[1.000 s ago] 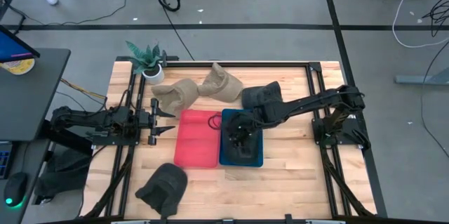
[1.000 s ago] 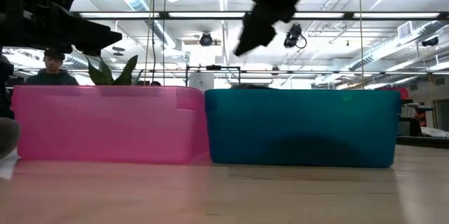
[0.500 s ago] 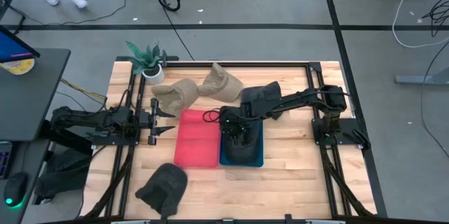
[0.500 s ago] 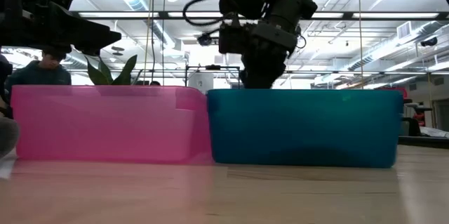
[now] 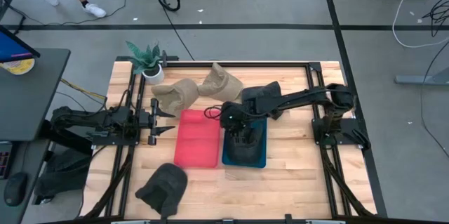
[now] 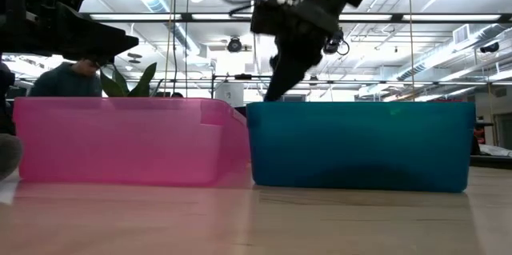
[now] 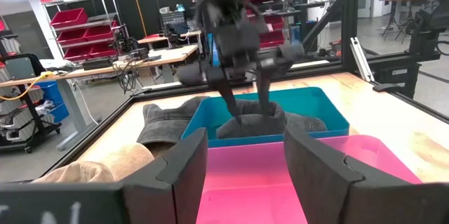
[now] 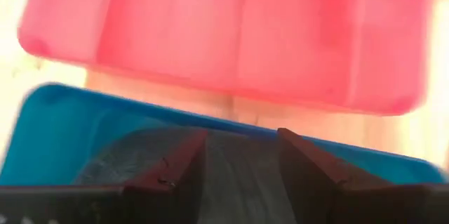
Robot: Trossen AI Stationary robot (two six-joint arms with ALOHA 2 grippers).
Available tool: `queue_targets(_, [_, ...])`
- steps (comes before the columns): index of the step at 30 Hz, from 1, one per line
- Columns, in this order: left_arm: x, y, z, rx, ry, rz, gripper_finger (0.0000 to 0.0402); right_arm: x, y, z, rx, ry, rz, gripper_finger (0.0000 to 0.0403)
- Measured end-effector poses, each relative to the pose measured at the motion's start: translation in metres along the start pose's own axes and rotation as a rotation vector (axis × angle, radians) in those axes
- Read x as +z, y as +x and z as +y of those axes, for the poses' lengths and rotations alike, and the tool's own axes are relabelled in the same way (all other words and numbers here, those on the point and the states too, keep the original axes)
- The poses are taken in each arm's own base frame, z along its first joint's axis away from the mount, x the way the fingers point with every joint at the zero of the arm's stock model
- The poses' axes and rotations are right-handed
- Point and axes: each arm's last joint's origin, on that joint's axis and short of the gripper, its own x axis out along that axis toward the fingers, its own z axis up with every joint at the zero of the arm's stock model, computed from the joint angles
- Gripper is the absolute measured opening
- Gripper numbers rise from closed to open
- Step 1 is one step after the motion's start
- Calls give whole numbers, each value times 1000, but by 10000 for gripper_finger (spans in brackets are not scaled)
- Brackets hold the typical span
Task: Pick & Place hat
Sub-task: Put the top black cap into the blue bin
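Hats lie in several spots: a dark hat (image 5: 245, 147) sits inside the blue bin (image 5: 260, 159), another dark hat (image 5: 261, 95) lies on the table (image 5: 295, 175) just behind that bin, two tan hats (image 5: 198, 88) lie behind the pink bin (image 5: 196, 138), and one more dark hat (image 5: 163, 186) lies near the table's front edge. The bins stand side by side mid-table, with a narrow gap between them in the low view. The right gripper (image 5: 238, 134) hangs over the blue bin, fingers (image 7: 230, 101) spread and pointing down at the hat in it, holding nothing. The left gripper (image 5: 163, 117) waits at the table's left side, level with the pink bin, fingers apart and empty. A potted plant (image 5: 146, 60) stands at the back left corner.
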Motion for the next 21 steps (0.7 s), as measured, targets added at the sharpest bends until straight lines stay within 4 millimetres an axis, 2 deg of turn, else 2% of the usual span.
queue_targets(5, [0, 0, 0, 0, 0, 0, 193, 2, -45, -8, -125, 168, -59, 174])
queue_targets(12, [0, 0, 0, 0, 0, 0, 193, -17, -103, -42, -343, 518, -75, 174])
queue_targets(16, [0, 0, 0, 0, 0, 0, 193, -29, -116, -59, -410, 641, -40, 174])
queue_targets(21, [0, 0, 0, 0, 0, 0, 193, -30, -118, -68, -388, 686, -55, 174])
